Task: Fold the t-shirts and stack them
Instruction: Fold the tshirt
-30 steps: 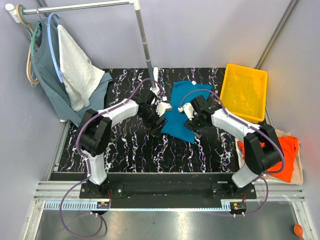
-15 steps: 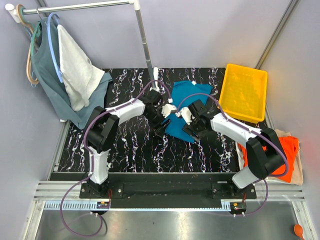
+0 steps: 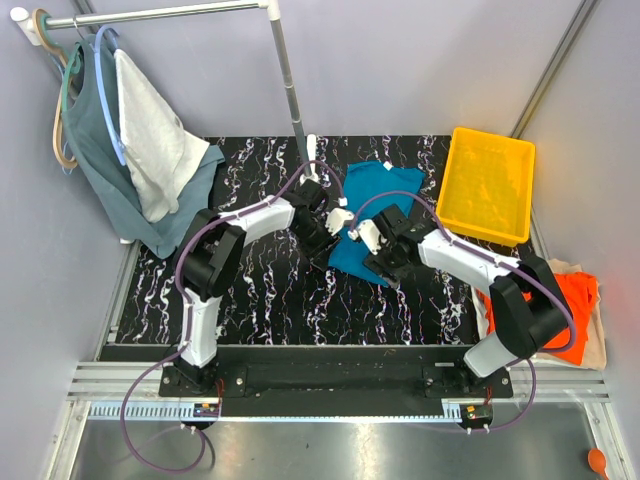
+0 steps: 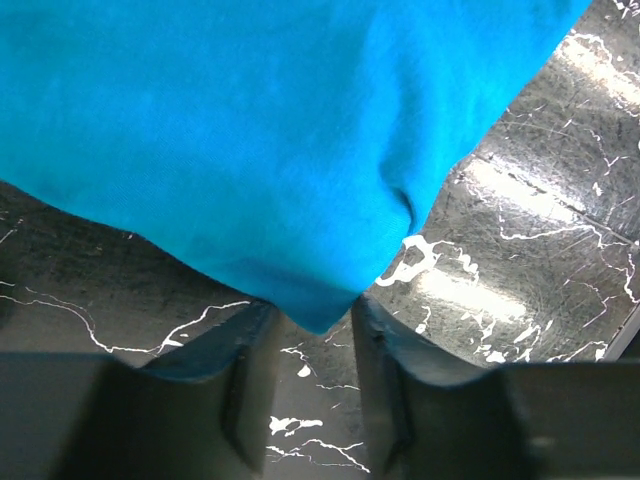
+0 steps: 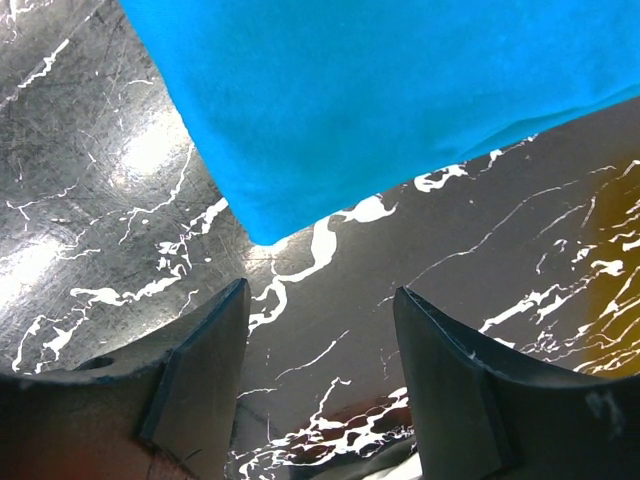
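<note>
Left arm (image 3: pixel 250 220): elbow raised over the left half of the bench (image 3: pixel 260 300). The forearm runs right and away to mid-bench, with the wrist tipped down.

Left tool (image 4: pixel 312 335): jaws part-way apart, set at the left edge of the teal shirt (image 3: pixel 385 190). A pointed corner of the cloth dips between the two tips. Bare bench shows in the gap below that corner, and no clamp on the cloth is visible.

Teal shirt: lies spread on the bench, centre to far side, with one tool at each of its near edges.

Right arm (image 3: pixel 460 255): elbow up near the right edge of the bench. The forearm reaches left and away, wrist down.

Right tool (image 5: pixel 320 292): jaws wide, gripping nothing. A shirt corner lies just beyond the tips, not between them.

Tray (image 3: pixel 490 190): yellow, at the far right corner of the bench, just right of the teal shirt.

Orange shirt (image 3: pixel 578 300): off the right edge of the bench, lying on the cream shirt (image 3: pixel 595 350) and partly hidden by the right arm's elbow.
</note>
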Robot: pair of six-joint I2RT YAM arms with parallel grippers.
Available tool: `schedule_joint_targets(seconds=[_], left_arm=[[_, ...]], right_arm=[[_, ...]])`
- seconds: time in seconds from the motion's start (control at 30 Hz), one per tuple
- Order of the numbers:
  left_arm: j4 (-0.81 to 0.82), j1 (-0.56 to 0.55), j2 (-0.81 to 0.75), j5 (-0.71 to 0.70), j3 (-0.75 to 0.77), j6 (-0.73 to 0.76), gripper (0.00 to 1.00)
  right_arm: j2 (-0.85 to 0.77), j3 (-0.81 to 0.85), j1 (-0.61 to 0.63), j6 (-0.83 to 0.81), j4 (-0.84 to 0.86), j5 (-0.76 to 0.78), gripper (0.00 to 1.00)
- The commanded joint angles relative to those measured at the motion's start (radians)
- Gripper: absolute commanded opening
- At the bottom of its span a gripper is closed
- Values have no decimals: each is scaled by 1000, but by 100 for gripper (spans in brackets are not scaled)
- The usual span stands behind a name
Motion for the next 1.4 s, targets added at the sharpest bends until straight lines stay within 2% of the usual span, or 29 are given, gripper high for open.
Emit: schedule_joint_targets(seconds=[0.0, 0.23, 0.27, 0.33, 0.5, 0.87, 1.1, 1.23, 1.37], left_arm=[[1, 1, 25, 14, 34, 10, 34], [-28, 1, 47, 16, 80, 24, 13], [-32, 1, 50, 16, 86, 24, 5], [-36, 1, 53, 14, 92, 25, 0], [-45, 1, 54, 13, 92, 32, 0], [-45, 1, 22, -6, 48, 50, 0], [-47, 1, -8, -12, 17, 61, 0], [-48, 1, -39, -30, -20, 68, 0], [-48, -1, -99, -44, -78, 73, 0]], right_arm=[[11, -1, 30, 11, 34, -28, 66], [65, 11, 72, 11, 51, -28, 64], [71, 16, 75, 9, 51, -28, 64], [90, 19, 80, 6, 63, -28, 64], [131, 22, 80, -12, 95, -28, 61], [209, 28, 78, -77, 157, 26, 45], [231, 14, 80, -78, 151, 3, 24], [212, 8, 81, -59, 123, -22, 0], [180, 7, 99, -42, 72, -69, 0]])
